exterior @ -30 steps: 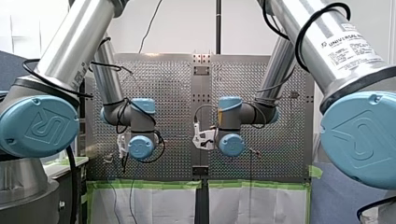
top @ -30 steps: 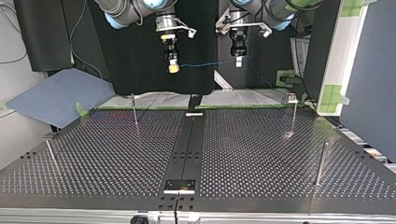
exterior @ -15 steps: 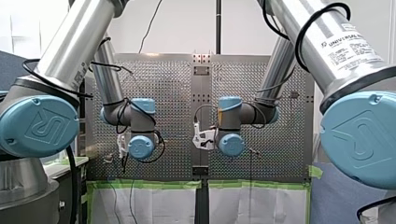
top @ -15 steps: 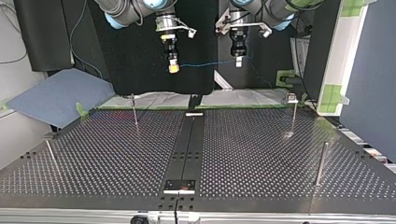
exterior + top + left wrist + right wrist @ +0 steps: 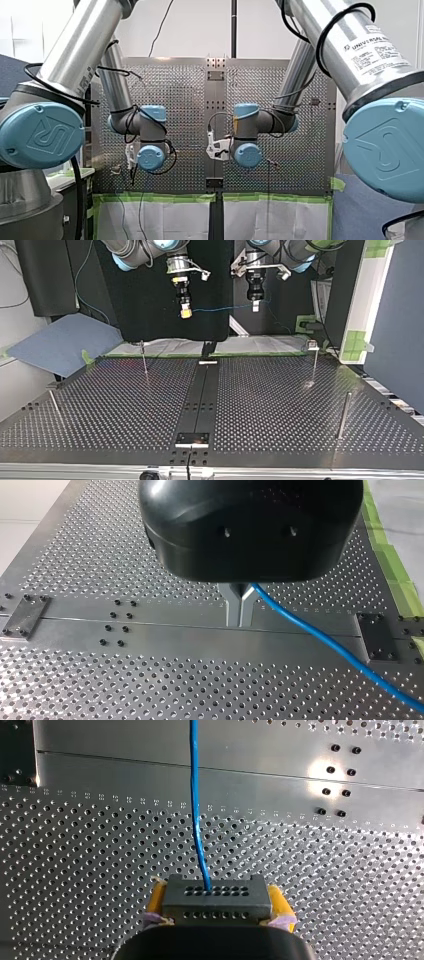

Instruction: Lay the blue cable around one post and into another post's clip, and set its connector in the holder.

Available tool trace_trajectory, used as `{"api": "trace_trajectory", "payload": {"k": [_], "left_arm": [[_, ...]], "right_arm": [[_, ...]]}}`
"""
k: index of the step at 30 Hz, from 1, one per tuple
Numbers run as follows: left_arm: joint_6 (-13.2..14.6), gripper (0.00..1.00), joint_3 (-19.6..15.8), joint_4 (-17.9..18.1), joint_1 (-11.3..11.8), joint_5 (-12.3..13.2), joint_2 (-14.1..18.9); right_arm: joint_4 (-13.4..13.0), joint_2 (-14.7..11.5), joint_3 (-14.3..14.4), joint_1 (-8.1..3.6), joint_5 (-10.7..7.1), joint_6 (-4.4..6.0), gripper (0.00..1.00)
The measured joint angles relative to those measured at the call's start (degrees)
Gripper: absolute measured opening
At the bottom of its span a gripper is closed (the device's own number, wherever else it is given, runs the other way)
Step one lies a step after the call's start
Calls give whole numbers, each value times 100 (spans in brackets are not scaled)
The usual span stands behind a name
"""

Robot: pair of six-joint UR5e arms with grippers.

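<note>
In the right wrist view my right gripper is shut on a dark grey connector, one yellow pad on each side. The blue cable runs out of the connector and away over the perforated table. In the left wrist view my left gripper has its metal fingers shut on the blue cable, which trails off to one side. In the top view both hang high behind the table: my right gripper at the left, my left gripper at the right, the cable stretched between them.
In the top view thin posts stand on the perforated table: one at the back left, one with a clip head at the back right, one at the near right, one at the near left. A small plate sits on the dark centre strip.
</note>
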Motion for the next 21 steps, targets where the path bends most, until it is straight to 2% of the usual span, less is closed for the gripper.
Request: {"api": "trace_trajectory", "payload": {"k": [10,14,21], "left_arm": [[0,0,0,-2,-16,0,0],[0,0,0,0,-17,0,0],[0,0,0,0,-18,0,0]], "right_arm": [[27,-2,6,6,7,-5,0],[172,6,84,90,16,-15,0],[332,9,112,121,17,-17,0]]}}
